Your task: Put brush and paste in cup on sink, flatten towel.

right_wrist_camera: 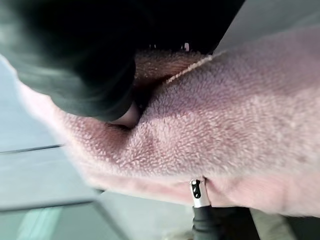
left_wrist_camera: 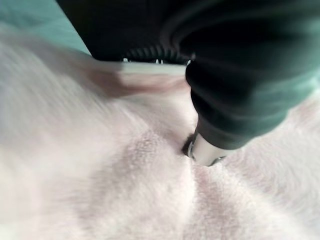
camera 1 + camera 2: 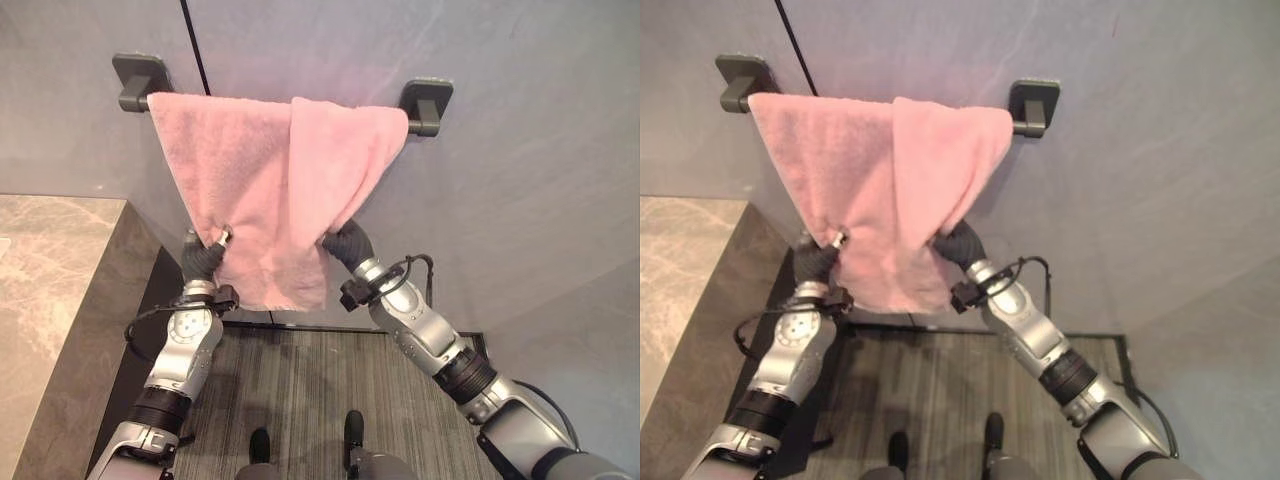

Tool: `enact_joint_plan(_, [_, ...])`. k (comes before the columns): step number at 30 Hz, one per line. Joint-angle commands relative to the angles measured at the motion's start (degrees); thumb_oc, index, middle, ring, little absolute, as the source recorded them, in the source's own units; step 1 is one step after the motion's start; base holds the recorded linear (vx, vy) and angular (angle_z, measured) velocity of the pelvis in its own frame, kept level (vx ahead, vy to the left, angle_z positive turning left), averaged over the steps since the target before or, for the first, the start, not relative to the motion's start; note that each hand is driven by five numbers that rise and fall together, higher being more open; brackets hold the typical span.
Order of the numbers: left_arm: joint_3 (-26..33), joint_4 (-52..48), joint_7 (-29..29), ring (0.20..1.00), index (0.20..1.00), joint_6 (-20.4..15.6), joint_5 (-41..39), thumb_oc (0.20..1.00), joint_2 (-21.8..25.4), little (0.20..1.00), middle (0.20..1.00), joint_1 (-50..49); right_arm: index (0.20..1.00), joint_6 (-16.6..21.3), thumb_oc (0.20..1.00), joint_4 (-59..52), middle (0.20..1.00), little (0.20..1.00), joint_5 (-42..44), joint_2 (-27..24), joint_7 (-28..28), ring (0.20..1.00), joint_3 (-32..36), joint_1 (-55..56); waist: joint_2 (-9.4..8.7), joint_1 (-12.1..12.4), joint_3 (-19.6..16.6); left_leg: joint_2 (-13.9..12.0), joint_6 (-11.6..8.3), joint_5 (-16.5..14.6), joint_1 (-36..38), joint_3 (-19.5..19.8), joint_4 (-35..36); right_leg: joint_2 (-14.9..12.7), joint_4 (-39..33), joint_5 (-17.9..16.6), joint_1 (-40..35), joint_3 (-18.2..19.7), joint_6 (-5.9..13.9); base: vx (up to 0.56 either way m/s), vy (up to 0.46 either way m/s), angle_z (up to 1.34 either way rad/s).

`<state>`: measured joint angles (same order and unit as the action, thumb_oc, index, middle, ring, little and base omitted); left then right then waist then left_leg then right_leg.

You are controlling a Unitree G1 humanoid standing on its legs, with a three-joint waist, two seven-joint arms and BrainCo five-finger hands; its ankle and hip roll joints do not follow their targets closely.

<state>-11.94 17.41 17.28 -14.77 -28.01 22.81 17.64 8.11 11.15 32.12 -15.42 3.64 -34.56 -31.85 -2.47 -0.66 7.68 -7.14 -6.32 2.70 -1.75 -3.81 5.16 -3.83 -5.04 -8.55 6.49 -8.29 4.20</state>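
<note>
Two robot hands reached up to a pink towel (image 3: 270, 190) that hung over a dark rail (image 3: 420, 108) fixed to a grey wall (image 3: 520, 150). The towel was not flat: it ran along the rail from the left bracket almost to the right bracket, and its right part was folded over the left part in a long diagonal crease, so the cloth narrowed toward its bottom edge.

The left hand (image 3: 212, 247) met the towel at its lower left edge. A silver finger poked out against the cloth there, and in the left wrist view the thumb (image 2: 205, 149) pressed into a pucker of the fabric, so this hand was pinched on the towel.

The right hand (image 3: 340, 243) sat at the towel's lower right edge, under the diagonal fold. Its dark cover showed, but the fingers went behind the cloth; in the right wrist view one finger was tucked into a fold, and the hand was clamped on the cloth.

A brown stone worktop (image 3: 60, 300) ran along the left side, its corner close to the left arm. Below the towel lay a grey striped floor (image 3: 320, 390).
</note>
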Motion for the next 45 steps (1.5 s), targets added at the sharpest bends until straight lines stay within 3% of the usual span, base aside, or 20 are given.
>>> enact_joint_plan(1, [-3.55, 8.42, 0.58, 0.796, 0.796, -1.25, 3.23, 0.796, -0.21, 0.796, 0.796, 5.26, 1.000, 2.18, 1.000, 4.63, 1.000, 1.000, -2.41, 3.82, 1.15, 1.000, 0.43, -3.10, 0.17, 0.72, -1.68, 0.74, -0.68, 0.54, -0.12, -0.41, -0.16, -4.10, 0.04, 4.08, -4.50, 1.41, 5.49, 0.00, 0.000, 0.00])
enact_joint_plan(2, [-3.49, 9.07, 1.27, 1.000, 1.000, -1.09, 4.14, 1.000, -0.17, 1.000, 1.000, 5.50, 1.000, 1.86, 1.000, 5.53, 1.000, 1.000, -4.87, 3.35, 1.71, 1.000, 0.24, -3.81, 0.25, 0.72, -1.54, 0.77, -0.68, 0.63, -0.29, -0.52, -0.16, -4.11, 0.04, 3.90, -4.25, 1.51, 5.56, 0.00, 0.000, 0.00])
enact_joint_plan(7, [-3.38, 9.59, 4.51, 1.000, 1.000, -0.04, 11.18, 1.000, 0.25, 1.000, 1.000, 5.32, 1.000, 1.85, 1.000, 5.05, 1.000, 1.000, -6.64, 1.58, 1.66, 1.000, 0.44, -4.11, 0.61, 0.68, -1.43, 0.76, -0.64, 0.71, -0.62, -0.76, -0.16, -4.32, 0.04, 3.67, -3.64, 1.78, 5.82, -0.01, 0.003, -0.04])
enact_joint_plan(16, [1.32, 5.97, 4.09, 1.000, 1.000, 1.16, 15.90, 1.000, 1.38, 1.000, 1.000, -3.77, 1.000, 1.75, 1.000, 3.02, 1.000, 1.000, -12.16, -2.80, 3.41, 1.000, 6.97, 2.53, 1.37, 0.73, -3.11, 1.10, -0.12, -0.22, 1.97, -1.34, -0.16, -4.91, 0.04, 4.26, -6.00, 1.70, 5.97, 0.01, 0.002, -0.01])
enact_joint_plan(20, [8.10, 0.25, 3.44, 1.000, 1.000, 2.50, 20.12, 1.000, 2.58, 1.000, 1.000, -13.01, 1.000, 2.02, 1.000, -3.71, 1.000, 1.000, -20.07, -8.35, 3.89, 1.000, 15.29, 11.21, 1.74, 0.69, -4.50, 1.27, 0.32, -0.83, 3.58, -1.51, -0.16, -5.15, 0.04, 4.67, -7.34, 1.92, 6.05, 0.01, 0.012, -0.06])
enact_joint_plan(21, [12.07, -3.69, 2.71, 1.000, 1.000, 2.16, 22.47, 1.000, 3.34, 1.000, 1.000, -17.00, 1.000, 2.64, 1.000, -8.55, 1.000, 1.000, -25.38, -12.11, 3.87, 1.000, 20.29, 15.98, 1.79, 0.43, -4.87, 1.23, 0.38, -0.95, 3.90, -1.55, -0.16, -5.19, 0.04, 4.76, -7.58, 1.96, 6.12, 0.01, 0.009, -0.05])
enact_joint_plan(25, [18.33, -9.82, 2.54, 1.000, 1.000, 0.10, 28.34, 1.000, 5.24, 1.000, 1.000, -22.43, 1.000, 4.82, 1.000, -17.20, 1.000, 1.000, -37.10, -18.33, 4.12, 1.000, 29.76, 23.55, 1.76, 0.10, -5.68, 1.31, 0.49, -0.91, 4.20, -1.53, -0.16, -5.39, 0.04, 4.56, -7.79, 1.86, 6.27, 0.00, 0.000, 0.00])
enact_joint_plan(30, [24.86, -17.44, 5.17, 1.000, 1.000, -2.33, 37.58, 1.000, 9.99, 1.000, 1.000, -24.60, 1.000, 7.57, 1.000, -26.08, 1.000, 1.000, -45.32, -23.33, 6.33, 1.000, 38.69, 26.03, 1.72, -0.21, -6.42, 1.19, 0.41, -1.22, 4.85, -1.47, -0.16, -5.34, 0.04, 4.83, -8.44, 1.96, 6.35, 0.01, 0.004, -0.02])
enact_joint_plan(31, [24.88, -17.55, 5.13, 1.000, 1.000, -2.26, 37.61, 1.000, 9.96, 1.000, 1.000, -24.67, 1.000, 7.52, 1.000, -26.17, 1.000, 1.000, -45.37, -23.29, 6.31, 1.000, 38.72, 26.11, 1.75, -0.22, -6.53, 1.16, 0.37, -1.75, 5.08, -1.44, -0.16, -5.31, 0.04, 5.31, -8.67, 1.93, 6.44, -0.01, 0.002, -0.03])
enact_joint_plan(34, [26.34, -23.72, 4.02, 1.000, 1.000, -4.06, 44.42, 1.000, 17.90, 1.000, 1.000, -23.46, 1.000, 9.25, 1.000, -29.70, 1.000, 1.000, -46.84, -28.24, 4.60, 1.000, 36.78, 20.76, 1.60, -0.09, -6.94, 1.07, 0.22, -1.86, 5.27, -1.49, -0.16, -5.24, 0.04, 5.38, -8.83, 2.18, 6.55, 0.00, 0.000, 0.00])
enact_joint_plan(37, [25.85, -25.70, 3.31, 1.000, 1.000, -4.91, 45.78, 1.000, 21.36, 1.000, 1.000, -21.81, 1.000, 9.21, 1.000, -30.16, 1.000, 1.000, -46.79, -30.36, 3.69, 1.000, 33.51, 16.22, 1.50, -0.02, -7.25, 1.03, 0.18, -1.88, 5.31, -1.58, -0.16, -5.16, 0.04, 5.39, -8.74, 2.37, 6.52, 0.00, 0.000, 0.00])
enact_joint_plan(41, [21.84, -26.89, 1.57, 1.000, 1.000, -4.87, 49.73, 1.000, 29.82, 1.000, 1.000, -16.06, 1.000, 8.53, 1.000, -28.24, 1.000, 1.000, -48.45, -33.07, 2.39, 1.000, 22.91, 3.78, 1.20, 0.38, -7.67, 0.92, -0.01, -1.75, 5.31, -1.76, -0.16, -5.07, 0.04, 5.21, -8.62, 2.43, 6.48, 0.00, 0.000, 0.00])
enact_joint_plan(45, [17.52, -24.83, 0.80, 1.000, 1.000, -5.09, 48.57, 1.000, 32.89, 1.000, 1.000, -10.34, 1.000, 7.15, 1.000, -22.21, 1.000, 1.000, -48.43, -33.13, 1.71, 1.000, 13.62, -6.88, 0.97, 0.65, -7.63, 0.83, -0.12, -1.55, 5.17, -1.82, -0.16, -5.05, 0.04, 5.11, -8.49, 2.52, 6.41, 0.00, 0.000, 0.00])
